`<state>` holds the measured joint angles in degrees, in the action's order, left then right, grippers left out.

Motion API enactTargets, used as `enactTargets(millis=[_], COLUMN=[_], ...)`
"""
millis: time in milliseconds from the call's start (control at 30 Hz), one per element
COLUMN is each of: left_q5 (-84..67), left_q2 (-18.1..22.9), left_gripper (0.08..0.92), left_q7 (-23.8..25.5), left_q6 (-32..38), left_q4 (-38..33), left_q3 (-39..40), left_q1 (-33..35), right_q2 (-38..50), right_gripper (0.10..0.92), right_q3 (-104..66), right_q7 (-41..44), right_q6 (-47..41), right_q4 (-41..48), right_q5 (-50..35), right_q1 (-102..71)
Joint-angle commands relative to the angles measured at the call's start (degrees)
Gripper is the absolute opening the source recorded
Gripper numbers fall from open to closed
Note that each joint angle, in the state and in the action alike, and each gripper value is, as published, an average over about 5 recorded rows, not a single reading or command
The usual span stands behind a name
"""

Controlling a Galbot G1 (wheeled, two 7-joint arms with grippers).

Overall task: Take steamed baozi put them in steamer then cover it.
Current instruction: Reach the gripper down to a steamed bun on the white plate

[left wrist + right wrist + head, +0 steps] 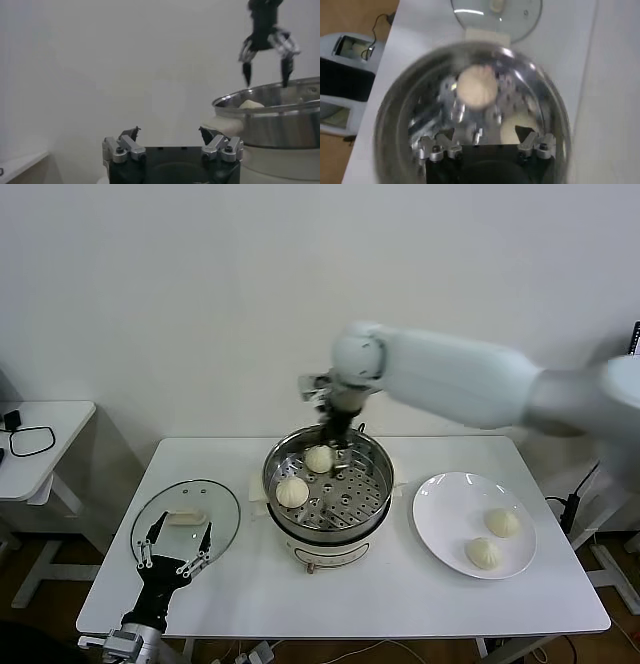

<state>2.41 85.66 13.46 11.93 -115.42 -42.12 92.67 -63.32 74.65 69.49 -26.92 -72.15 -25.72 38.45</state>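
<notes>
Right tool (338, 436) fingers spread wide, empty, arm reaching down over steamer (372, 502) back rim, two baozi (292, 492) on perforated tray, two more on plate (445, 504), left tool (172, 552) agape over glass lid (215, 502), tabletop (400, 594).

A white worktop (400, 604) stands against a pale wall (200, 284). On its left part lies a round glass lid (186, 524) with a white knob (186, 516) at its middle. On the right part sits a flat white plate (450, 502). Farther left, apart from the worktop, a small white side table (45, 439) carries a looped black cable (28, 441).
</notes>
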Motion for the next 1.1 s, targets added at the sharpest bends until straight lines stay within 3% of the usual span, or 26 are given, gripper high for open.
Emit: enactTargets(millis=[33, 267, 533, 1100], left_q5=[0.32, 0.90, 1.38, 1.90], left_q2=[0.20, 0.52, 0.62, 0.67], left_gripper=[0.823, 0.823, 0.823, 0.823], left_q7=[-0.08, -0.08, -0.10, -0.27], left_q6=[-0.10, 0.08, 0.23, 0.04], left_q4=[-0.59, -0.96, -1.04, 0.32], left_q3=[0.52, 0.90, 1.11, 1.21], left_q1=[0.33, 1.00, 1.38, 0.60], right_q2=[33.11, 38.88, 35.45, 28.02], right_gripper=[0.823, 0.823, 0.823, 0.823], right_q3=[-0.81, -17.12, -31.49, -37.19], right_q7=[8.78, 10.86, 10.93, 7.87], right_q6=[9.81, 16.00, 19.85, 20.39], right_q4=[-13.61, -8.95, -1.93, 3.69], right_q5=[13.97, 28.81, 38.19, 39.39], right_q1=[-0.14, -21.46, -38.52, -45.52])
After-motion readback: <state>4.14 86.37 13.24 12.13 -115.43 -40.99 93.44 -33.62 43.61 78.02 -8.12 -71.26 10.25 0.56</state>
